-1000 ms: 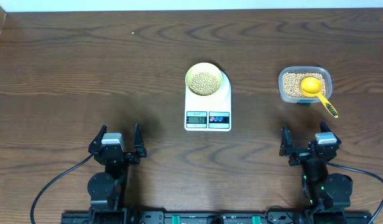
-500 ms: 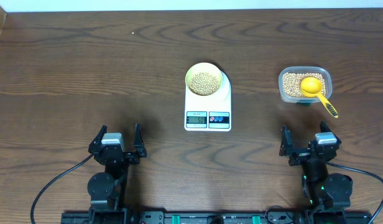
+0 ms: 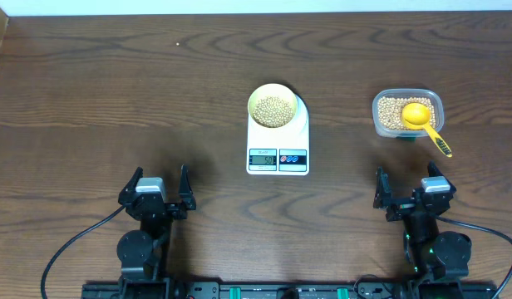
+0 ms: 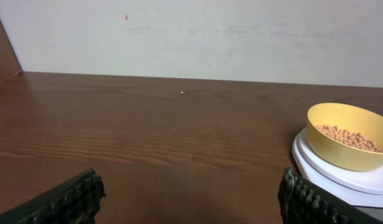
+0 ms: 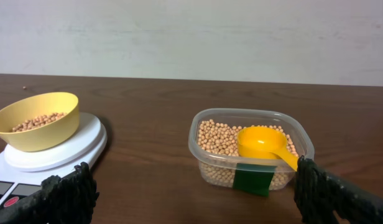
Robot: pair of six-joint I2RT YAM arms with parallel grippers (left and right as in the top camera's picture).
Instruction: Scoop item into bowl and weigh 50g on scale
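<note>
Overhead: beans lie in the bowl on the scale; left gripper and right gripper gape empty, so weighing looks done.

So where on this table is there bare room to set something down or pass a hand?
Widest: the bare table left of the scale, beyond the left gripper. Also the gap between the scale and the tub, and the strip behind both. Tight: around the tub, where the handle of the scoop juts over the rim toward the right gripper.
</note>
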